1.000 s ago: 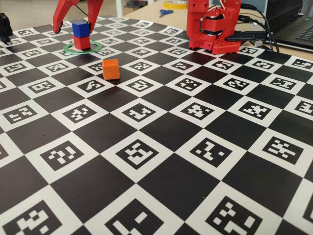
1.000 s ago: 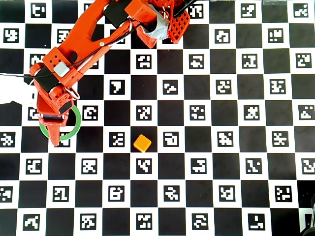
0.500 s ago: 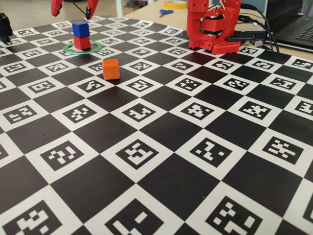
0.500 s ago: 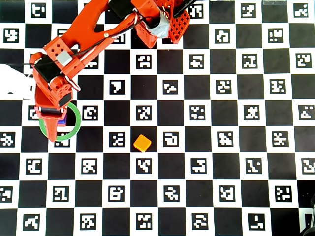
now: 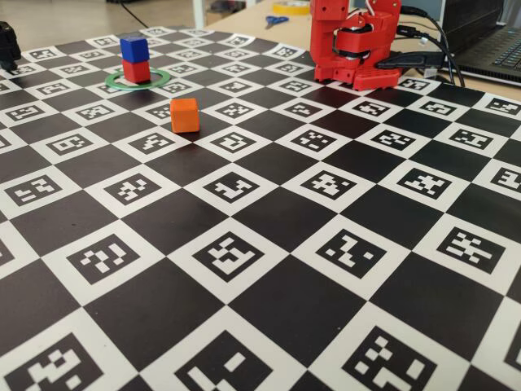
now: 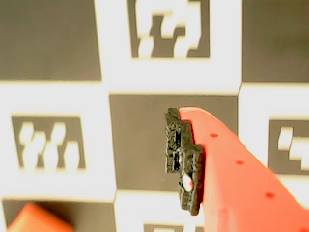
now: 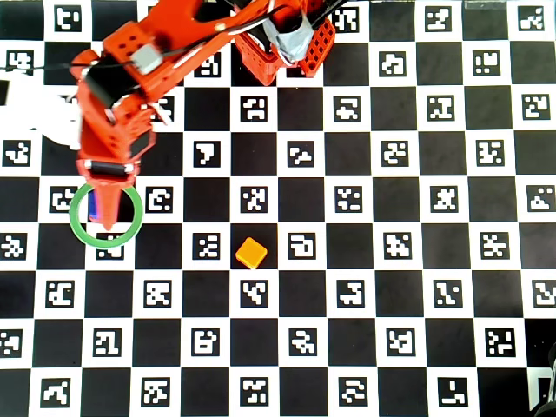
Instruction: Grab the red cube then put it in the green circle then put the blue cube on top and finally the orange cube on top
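In the fixed view the blue cube (image 5: 133, 46) sits on top of the red cube (image 5: 136, 71), which stands inside the green circle (image 5: 161, 80). The orange cube (image 5: 184, 115) lies alone on the board, nearer the camera and to the right. My gripper is above that frame. From overhead it (image 7: 106, 208) hangs over the green circle (image 7: 74, 217) and covers the stack. The orange cube (image 7: 251, 253) lies to the right. In the wrist view my gripper (image 6: 101, 164) is open, with a black pad (image 6: 181, 159) at right and only checkered board between the fingers.
The red arm base (image 5: 354, 45) stands at the back of the board, with cables and a laptop (image 5: 496, 49) to its right. Scissors (image 5: 275, 20) lie on the table behind. The board is covered with black squares and marker tiles.
My open gripper has risen from around the blue cube and left the top of the fixed view. The blue-on-red stack and the orange cube have stayed put.
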Motion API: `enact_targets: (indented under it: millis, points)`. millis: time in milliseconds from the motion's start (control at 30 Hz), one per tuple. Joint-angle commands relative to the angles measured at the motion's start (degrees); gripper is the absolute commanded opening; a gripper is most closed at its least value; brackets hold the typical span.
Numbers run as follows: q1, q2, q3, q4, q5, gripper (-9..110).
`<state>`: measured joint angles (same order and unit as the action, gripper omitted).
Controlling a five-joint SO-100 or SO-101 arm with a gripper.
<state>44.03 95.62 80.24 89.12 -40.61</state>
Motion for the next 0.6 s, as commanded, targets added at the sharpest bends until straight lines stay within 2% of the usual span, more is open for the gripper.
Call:
enact_targets:
  millis: [0,567]
  points:
    - [-3.78,7.73,-0.62,2.72,4.39,46]
    - [-22.59,12.66,4.22,8.35,32.96,42]
